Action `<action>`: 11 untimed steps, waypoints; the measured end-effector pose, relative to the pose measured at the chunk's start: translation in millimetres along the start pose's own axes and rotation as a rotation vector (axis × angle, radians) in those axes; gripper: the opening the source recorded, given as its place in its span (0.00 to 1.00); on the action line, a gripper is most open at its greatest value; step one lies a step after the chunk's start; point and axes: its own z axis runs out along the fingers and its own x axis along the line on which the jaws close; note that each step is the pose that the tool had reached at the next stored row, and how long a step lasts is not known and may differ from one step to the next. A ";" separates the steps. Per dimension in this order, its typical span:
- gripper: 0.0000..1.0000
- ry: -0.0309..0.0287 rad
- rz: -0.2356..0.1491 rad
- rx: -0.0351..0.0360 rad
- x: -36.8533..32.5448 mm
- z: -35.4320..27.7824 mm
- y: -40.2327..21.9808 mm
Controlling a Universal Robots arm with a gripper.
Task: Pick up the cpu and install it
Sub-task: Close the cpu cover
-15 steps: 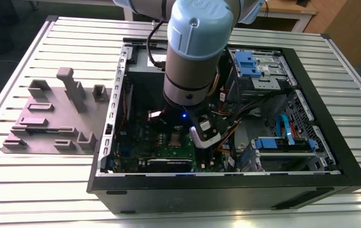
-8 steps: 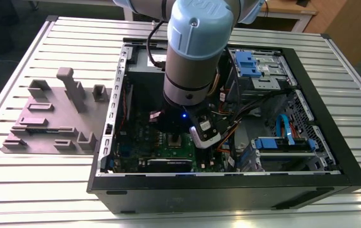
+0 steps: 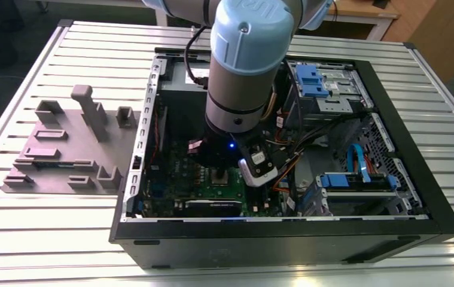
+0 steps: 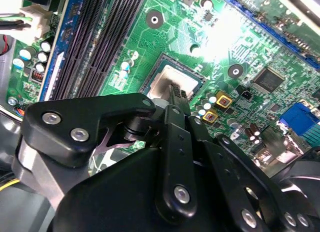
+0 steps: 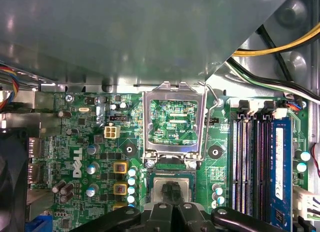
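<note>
The pincer [image 3: 220,174] reaches down into the open computer case [image 3: 291,230], low in the middle of the exterior view. The case sits on the ribbed metal counter [image 3: 51,239].

In both wrist views the cpu [image 5: 156,188] lies flat in its square socket on the green motherboard [image 5: 90,142]. The metal socket frame [image 5: 147,122] stands flipped open just beside it, so the chip is not clamped down yet.

The pincer [image 5: 172,189] is pulled almost shut, with only a thin slit between its two black tips. The tips sit over the middle of the cpu [image 4: 161,85]. They are far too close together to reach around it, so the pincer [image 4: 176,94] does not seem to hold the chip. Whether the tips touch its top or hang just above it cannot be told.

The cpu looks small, thin and light. It is probably stiff and will not bend. Its smooth metal top may be slippery. The underside and the socket below are likely easy to hurt, so a hard push or a tilt could do harm. The best place to take hold is two opposite side edges, with the chip kept level.
</note>
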 end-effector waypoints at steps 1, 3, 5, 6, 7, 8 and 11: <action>0.11 0.0000 0.000 0.0000 0.0 0.0 0.0; 0.11 0.0000 0.000 0.0000 0.0 0.0 0.0; 0.11 0.0000 0.000 -0.0001 0.0 0.0 0.0; 0.11 0.0000 0.000 -0.0001 0.0 0.0 0.0; 0.11 0.0000 0.000 0.0000 0.0 -0.1 0.0; 0.11 0.0000 0.000 0.0000 0.0 -0.1 0.0; 0.11 0.0002 0.000 0.0004 0.2 -3.0 0.1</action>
